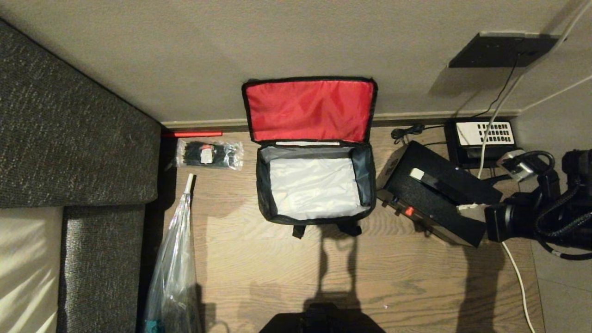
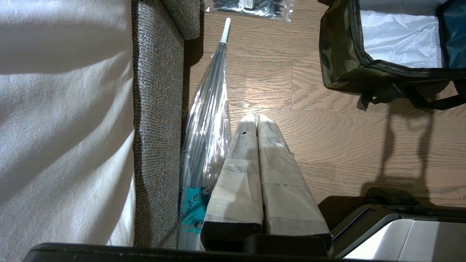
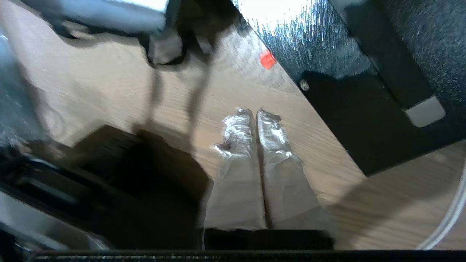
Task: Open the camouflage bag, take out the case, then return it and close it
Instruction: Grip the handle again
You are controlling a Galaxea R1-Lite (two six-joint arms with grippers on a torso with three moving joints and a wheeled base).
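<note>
Open bag on the floor, case lying outside it

The camouflage bag [image 1: 315, 185] stands open, red lid against the wall, inside empty; the case [image 1: 437, 196] lies on the floor at 3 o'clock of it. The right hand [image 3: 255, 115] is clenched and empty above the floor beside the case; the left hand [image 2: 255, 120] is clenched too

- Grey woven sofa [image 1: 69, 138] along the left, pale cushion [image 1: 23, 268] below.
- Clear folded umbrella [image 1: 175, 263] beside it on the wood floor [image 1: 259, 277].
- Clear packet [image 1: 209, 154] of black items, possibly cable ties, near the wall.
- Black telephone [image 1: 481, 138] with white key panel, far right.
- White cable [image 1: 518, 273] across the floor.
</note>
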